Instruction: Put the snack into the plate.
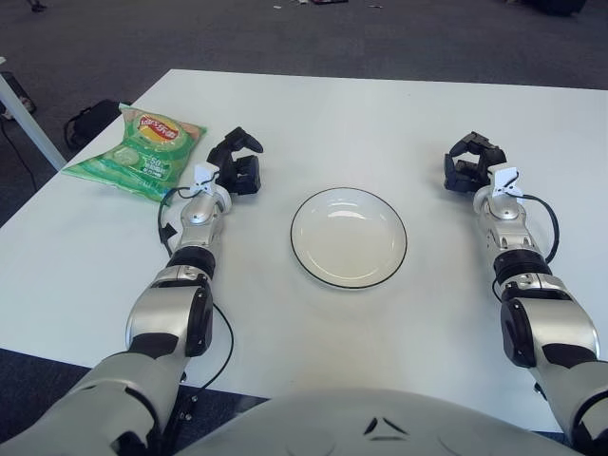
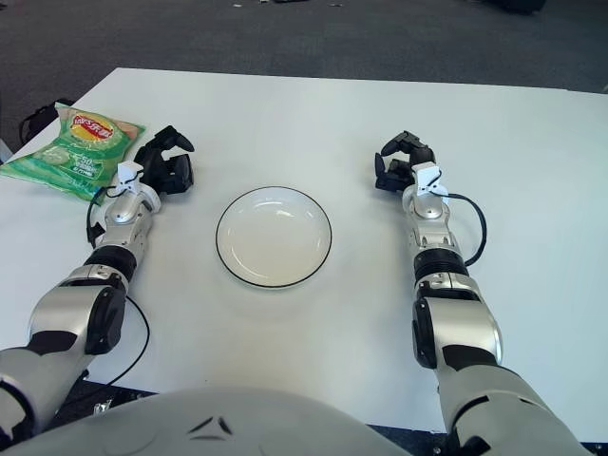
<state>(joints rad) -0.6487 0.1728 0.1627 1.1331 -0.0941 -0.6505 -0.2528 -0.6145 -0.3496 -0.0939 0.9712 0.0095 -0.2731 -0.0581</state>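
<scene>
A green bag of chips [image 1: 141, 152] lies flat on the white table at the far left. A white plate with a dark rim [image 1: 349, 237] sits empty at the table's middle. My left hand [image 1: 236, 161] rests on the table just right of the bag, apart from it, fingers relaxed and holding nothing. My right hand [image 1: 472, 163] rests on the table to the right of the plate, fingers loosely curled and empty.
The white table [image 1: 380, 123] ends at its left edge close behind the bag. A dark bag [image 1: 90, 119] and a white table leg [image 1: 28, 119] stand on the grey carpet beyond that edge.
</scene>
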